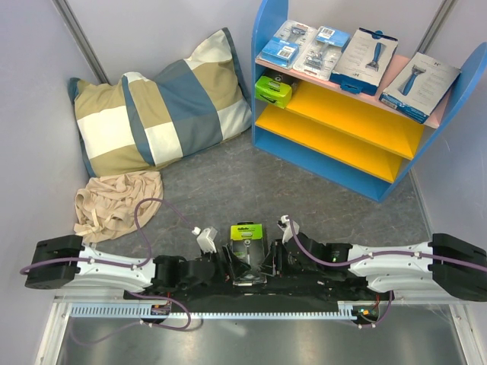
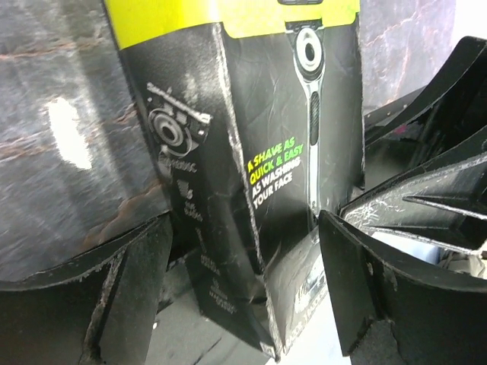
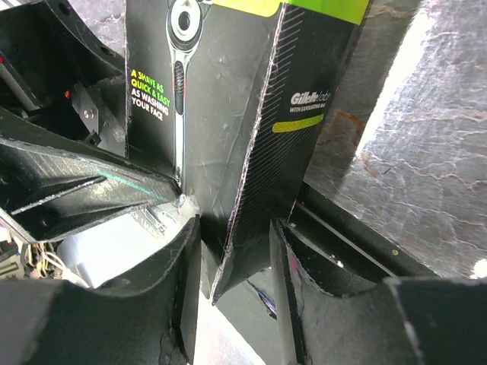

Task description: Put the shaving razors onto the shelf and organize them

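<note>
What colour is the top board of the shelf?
The top board is pink, clearest in the top external view.

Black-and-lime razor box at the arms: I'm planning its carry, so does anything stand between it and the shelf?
Nothing visible does. Only bare gray surface lies between the black-and-lime razor box and the shelf; the pillow and beige cloth lie off to the left. The upper yellow board has room right of the lime-green box.

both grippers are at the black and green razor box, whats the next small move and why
Probably close the left gripper on the box, then open the right one and ease it back: the right gripper looks clamped on the black-and-lime box, and the upper yellow board has room beside the other lime box.
</note>
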